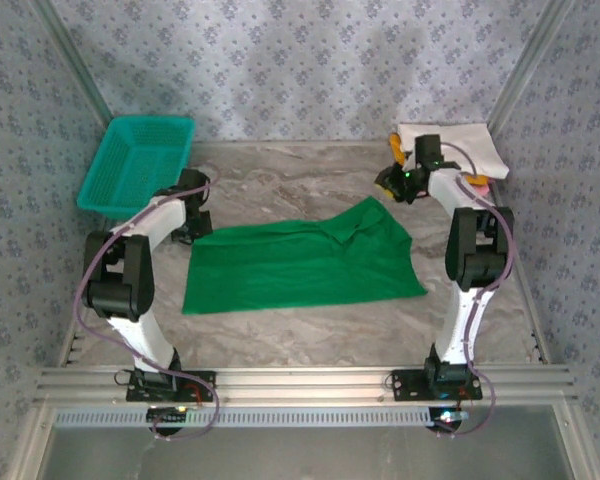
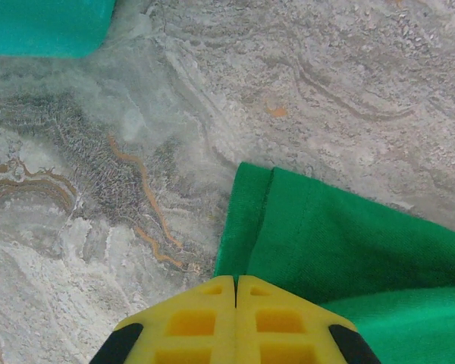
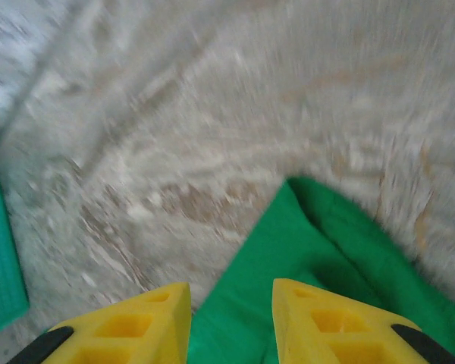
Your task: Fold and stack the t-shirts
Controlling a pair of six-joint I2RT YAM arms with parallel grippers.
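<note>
Green t-shirt [image 1: 300, 265] lies flat mid-frame, likely awaiting a fold. The left gripper [image 2: 236, 292] is closed tight at its upper-left corner, no cloth visibly pinched, and the right gripper [image 3: 231, 296] is half-open and empty over the upper-right.

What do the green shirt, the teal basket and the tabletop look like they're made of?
Green t-shirt: soft cloth, probably knit, with a matte finish. It lies in folds and shows a turned hem band.
Teal basket: likely moulded plastic, with open mesh walls and a stiff rim.
Table: marble-look surface, grey with rusty veins. Real stone or printed laminate, can't tell.

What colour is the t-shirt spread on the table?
The t-shirt is bright green; top external view.
</note>
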